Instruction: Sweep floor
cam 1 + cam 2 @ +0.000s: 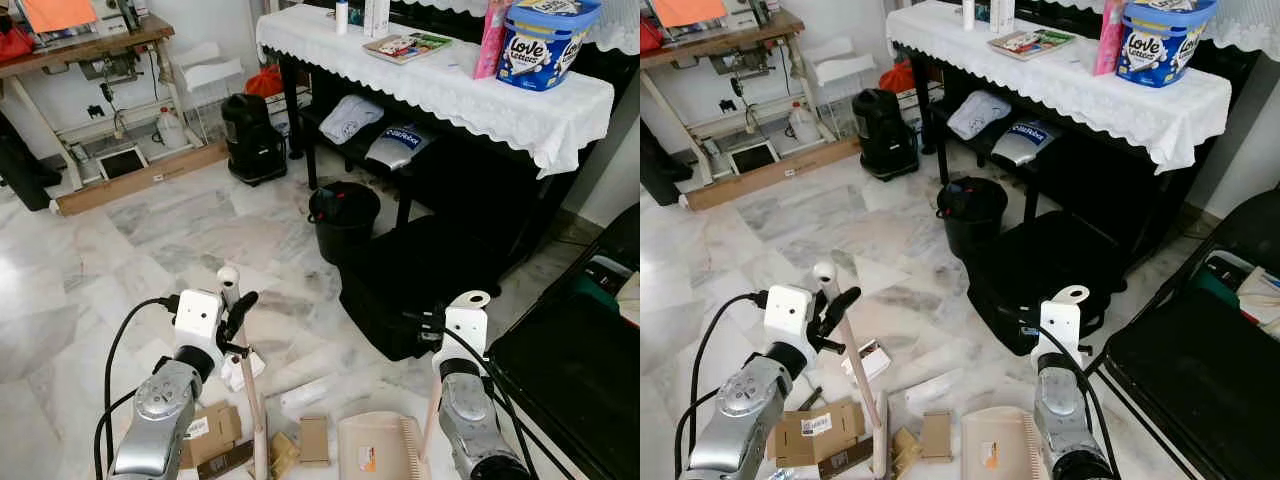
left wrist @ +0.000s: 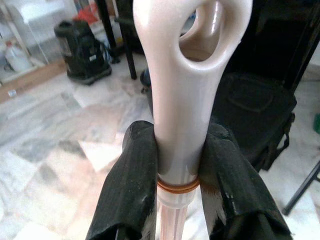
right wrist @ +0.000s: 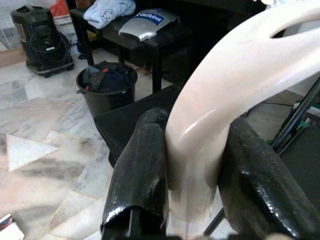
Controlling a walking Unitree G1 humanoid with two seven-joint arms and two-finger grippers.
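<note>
broom handle (image 2: 185, 100) within left pincer (image 2: 182, 175)

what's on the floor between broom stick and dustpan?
Head views: cardboard scraps and a white wrapper lie between the broom stick and the dustpan.

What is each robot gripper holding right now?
Left gripper: closed on the broom handle.
Right gripper: closed on the dustpan handle.

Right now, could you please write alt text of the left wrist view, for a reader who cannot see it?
Two black fingers of the left gripper clamp a cream broom handle just below its hanging loop. Behind it lies a marble floor, with a black vacuum cleaner and a black bag beyond.
</note>
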